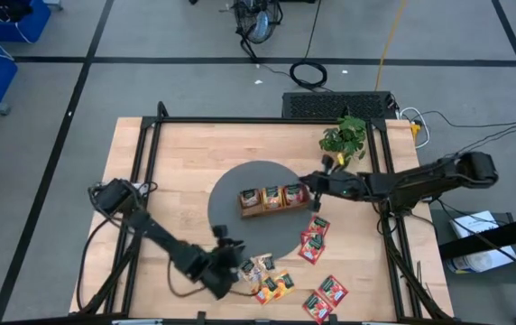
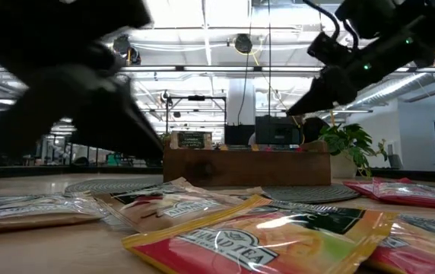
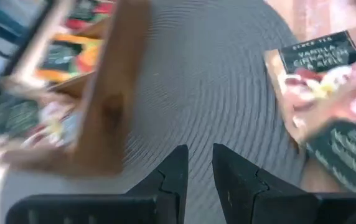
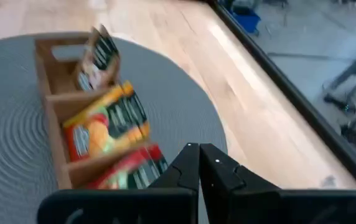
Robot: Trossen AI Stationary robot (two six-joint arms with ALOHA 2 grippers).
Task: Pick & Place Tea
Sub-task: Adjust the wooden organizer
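Note:
Loose tea sachets lie flat on the table's near right part: red ones (image 1: pixel 314 238) (image 1: pixel 332 289), two orange ones (image 1: pixel 277 286) and beige ones (image 1: pixel 260 264). A brown wooden tray (image 1: pixel 262 199) stands on the round grey mat (image 1: pixel 231 185). Its compartments hold a beige sachet (image 4: pixel 97 59), an orange one (image 4: pixel 106 121) and a red one (image 4: pixel 134 171). My left gripper (image 3: pixel 198 167) hovers over the mat's near edge beside a beige sachet (image 3: pixel 327 81). It is slightly open with nothing between its fingers. My right gripper (image 4: pixel 198 150) is shut and empty, just right of the tray.
A small potted plant (image 1: pixel 344 135) stands at the far right, behind the right arm. A black frame (image 1: pixel 240 120) runs round the tabletop. Bare wood lies left of the mat (image 1: pixel 168 171).

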